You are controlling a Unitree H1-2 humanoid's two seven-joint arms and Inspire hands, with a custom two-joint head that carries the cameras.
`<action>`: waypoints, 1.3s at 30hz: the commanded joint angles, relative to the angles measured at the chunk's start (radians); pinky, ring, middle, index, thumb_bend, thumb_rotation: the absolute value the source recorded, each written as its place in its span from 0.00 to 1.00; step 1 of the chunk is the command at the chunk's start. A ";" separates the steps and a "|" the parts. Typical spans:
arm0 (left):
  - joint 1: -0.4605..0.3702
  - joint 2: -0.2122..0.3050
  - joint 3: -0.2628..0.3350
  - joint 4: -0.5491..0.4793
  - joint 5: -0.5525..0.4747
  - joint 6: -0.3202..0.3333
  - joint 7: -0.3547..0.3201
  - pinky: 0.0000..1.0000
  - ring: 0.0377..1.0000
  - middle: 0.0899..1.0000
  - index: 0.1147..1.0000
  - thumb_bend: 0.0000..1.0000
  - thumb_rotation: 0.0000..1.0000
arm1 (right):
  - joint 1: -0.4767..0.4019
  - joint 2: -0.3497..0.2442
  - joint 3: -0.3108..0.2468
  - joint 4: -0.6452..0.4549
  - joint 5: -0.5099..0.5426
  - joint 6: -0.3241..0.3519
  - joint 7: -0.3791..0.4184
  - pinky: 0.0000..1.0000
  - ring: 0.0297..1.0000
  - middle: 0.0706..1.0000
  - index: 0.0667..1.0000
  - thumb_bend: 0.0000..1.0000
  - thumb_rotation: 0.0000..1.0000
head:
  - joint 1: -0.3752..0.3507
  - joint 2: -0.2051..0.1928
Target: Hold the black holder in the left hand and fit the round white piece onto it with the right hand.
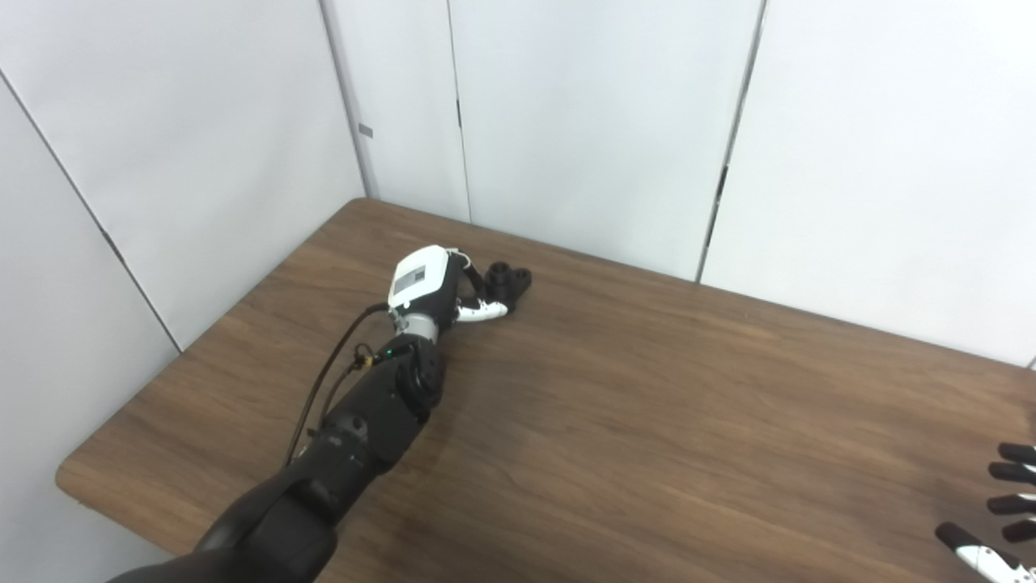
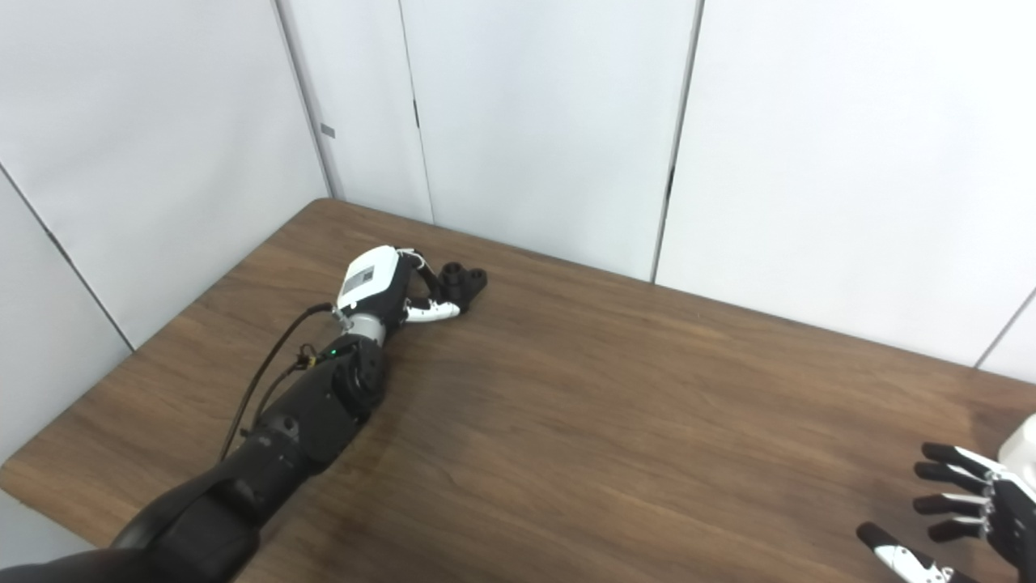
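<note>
The black holder [image 1: 510,280] lies on the brown table [image 1: 647,421] near its far left corner; it also shows in the right eye view [image 2: 464,280]. My left hand [image 1: 441,285] reaches out to it, with the dark fingers on its left end and the white thumb along its near side, closed on it at table level. My right hand [image 2: 963,514] is open with fingers spread, low at the near right edge, holding nothing. A white object [image 2: 1023,444], cut off by the right edge just beyond that hand, may be the round white piece.
White wall panels [image 1: 566,121] stand close behind the table's far edge. The table's left edge [image 1: 194,356] runs diagonally beside my left arm. A black cable [image 1: 324,380] loops along the left forearm.
</note>
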 commanded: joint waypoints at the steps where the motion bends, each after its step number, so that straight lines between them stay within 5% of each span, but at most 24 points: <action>1: 0.029 -0.001 -0.033 -0.034 -0.002 -0.036 -0.060 0.94 0.96 0.86 0.41 0.52 0.07 | -0.030 -0.001 0.000 -0.017 -0.004 -0.022 -0.009 0.42 0.53 0.63 0.67 0.56 0.00 | -0.007 0.000; 14: 0.194 0.011 -0.108 -0.358 -0.040 -0.149 -0.230 0.99 1.00 0.92 0.42 0.52 0.06 | -0.048 0.017 0.011 -0.005 -0.020 -0.030 -0.021 0.40 0.52 0.62 0.66 0.56 0.00 | -0.077 0.013; 18: 0.222 0.003 -0.163 -0.459 -0.023 -0.196 -0.291 0.90 0.97 0.92 0.42 0.52 0.06 | -0.051 0.024 0.013 -0.009 -0.011 -0.014 -0.014 0.41 0.52 0.61 0.66 0.57 0.00 | -0.125 0.026; 22: 0.234 -0.014 -0.224 -0.544 -0.029 -0.219 -0.379 0.93 1.00 0.95 0.42 0.52 0.06 | -0.051 0.023 0.009 -0.007 0.010 0.000 -0.002 0.44 0.55 0.64 0.67 0.55 0.00 | -0.162 0.039; 32: 0.217 -0.076 -0.330 -0.517 -0.012 -0.382 -0.477 0.89 1.00 0.97 0.42 0.52 0.06 | -0.051 0.021 0.017 0.049 -0.022 -0.111 -0.044 0.44 0.55 0.63 0.66 0.58 0.02 | -0.342 0.090; 39: 0.201 -0.086 -0.377 -0.476 0.033 -0.464 -0.506 0.90 1.00 0.96 0.42 0.52 0.06 | -0.057 0.047 0.052 0.040 -0.076 -0.108 -0.064 0.46 0.56 0.63 0.67 0.57 0.10 | -0.483 0.116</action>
